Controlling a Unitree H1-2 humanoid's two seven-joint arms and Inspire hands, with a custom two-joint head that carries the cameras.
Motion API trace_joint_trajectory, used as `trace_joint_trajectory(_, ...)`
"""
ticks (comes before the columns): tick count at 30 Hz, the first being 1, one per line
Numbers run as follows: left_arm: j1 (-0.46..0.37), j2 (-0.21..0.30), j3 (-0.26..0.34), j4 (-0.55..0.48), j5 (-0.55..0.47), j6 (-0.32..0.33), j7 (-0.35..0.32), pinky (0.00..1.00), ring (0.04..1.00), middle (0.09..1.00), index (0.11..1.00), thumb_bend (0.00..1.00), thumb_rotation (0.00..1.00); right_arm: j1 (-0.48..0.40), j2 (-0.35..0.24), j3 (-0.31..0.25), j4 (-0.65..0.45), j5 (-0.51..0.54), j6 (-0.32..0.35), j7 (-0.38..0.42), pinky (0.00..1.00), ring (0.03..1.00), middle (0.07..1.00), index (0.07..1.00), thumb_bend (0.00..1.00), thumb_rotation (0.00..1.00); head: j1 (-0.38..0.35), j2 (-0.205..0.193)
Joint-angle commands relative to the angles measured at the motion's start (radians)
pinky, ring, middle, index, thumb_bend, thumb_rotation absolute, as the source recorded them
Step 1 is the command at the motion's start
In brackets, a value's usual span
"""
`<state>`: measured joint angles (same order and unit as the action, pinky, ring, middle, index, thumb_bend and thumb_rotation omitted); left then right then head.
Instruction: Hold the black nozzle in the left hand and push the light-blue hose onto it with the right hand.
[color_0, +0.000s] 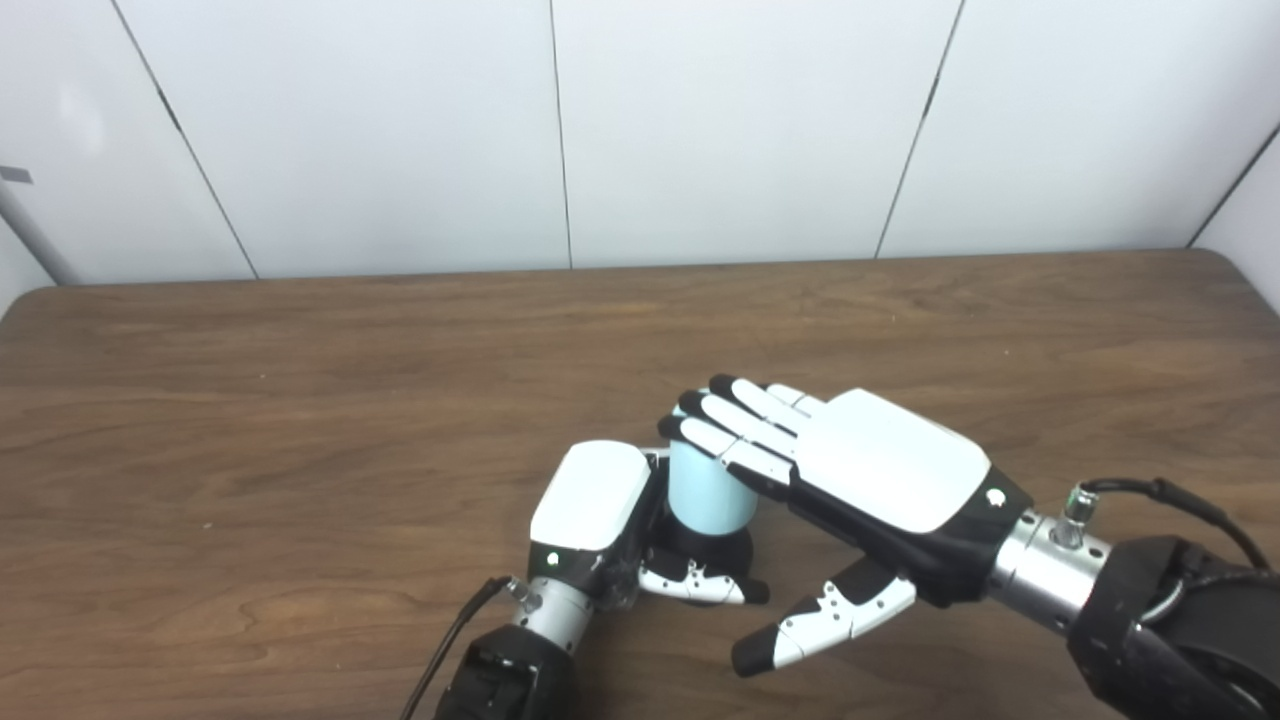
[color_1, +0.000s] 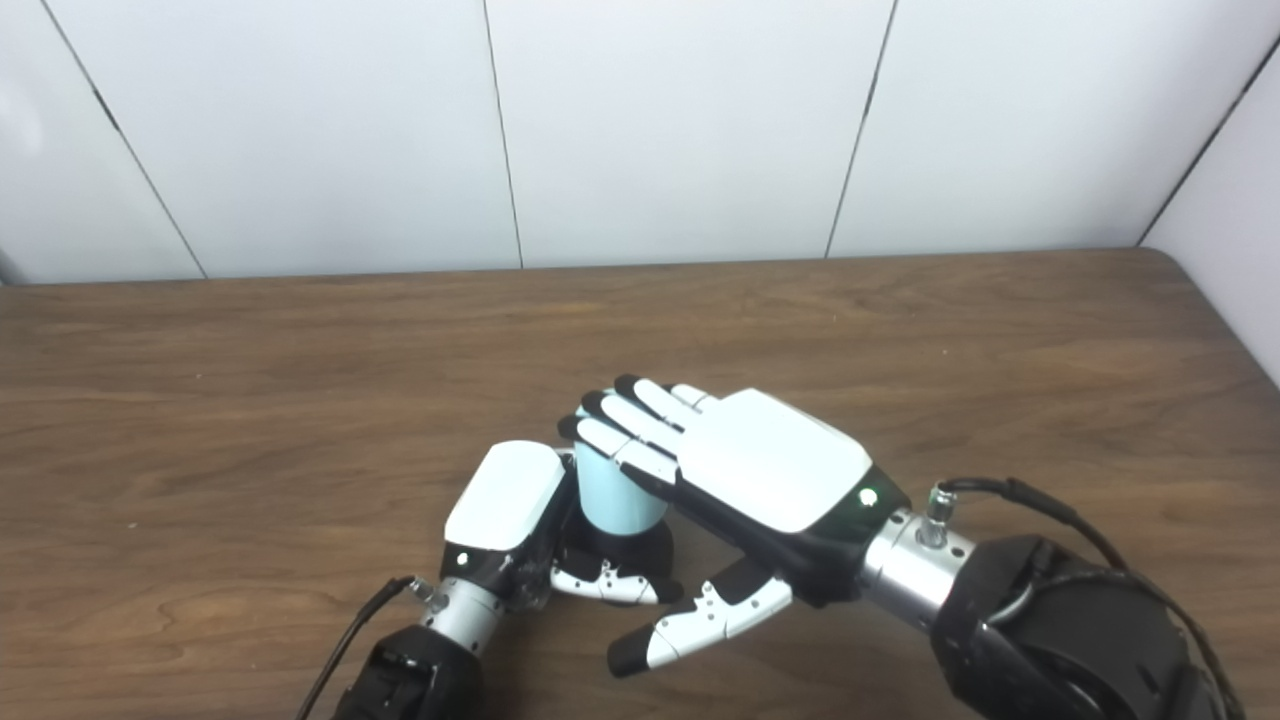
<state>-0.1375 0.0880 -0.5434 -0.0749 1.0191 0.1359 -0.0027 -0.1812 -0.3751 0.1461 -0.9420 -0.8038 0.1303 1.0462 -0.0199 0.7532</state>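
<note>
Near the desk's (color_0: 300, 350) front edge the light-blue hose (color_0: 708, 490) stands upright on the black nozzle (color_0: 712, 548), which the left robot hand (color_0: 600, 520) grips. Directly above, the right robot hand (color_0: 860, 470) lies flat, fingers (color_0: 735, 420) spread across the hose's top, holding nothing.

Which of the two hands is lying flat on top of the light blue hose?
The right hand: its fingers stretch flat across the top of the light-blue hose. The left hand instead wraps the black nozzle below it.

Brown wood-grain table (color_0: 300, 400); black nozzle (color_0: 715, 548) standing on it.
</note>
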Motion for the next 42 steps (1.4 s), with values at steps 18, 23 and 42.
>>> trace_joint_trajectory(18,0.028,0.028,-0.002,0.031,0.024,0.036,-0.056,0.34,0.42,0.412,0.497,0.52,0.0,0.066,-0.039,0.035,0.045,-0.014,0.001,-0.022,0.96,1.0,1.0,0.98,0.65,0.96,-0.004,0.01)
trace_joint_trajectory(23,0.03,0.027,-0.002,0.026,0.026,0.042,-0.062,0.32,0.398,0.403,0.494,0.52,0.0,0.075,-0.04,0.041,0.047,-0.016,0.002,-0.027,0.96,1.0,1.0,0.979,0.65,0.97,-0.004,0.014)
trace_joint_trajectory(42,0.029,0.03,-0.003,0.025,0.024,0.044,-0.066,0.29,0.373,0.455,0.485,0.53,0.0,0.113,-0.041,0.096,0.081,-0.056,0.003,-0.041,0.95,1.0,1.0,0.985,0.65,0.93,-0.003,0.012)
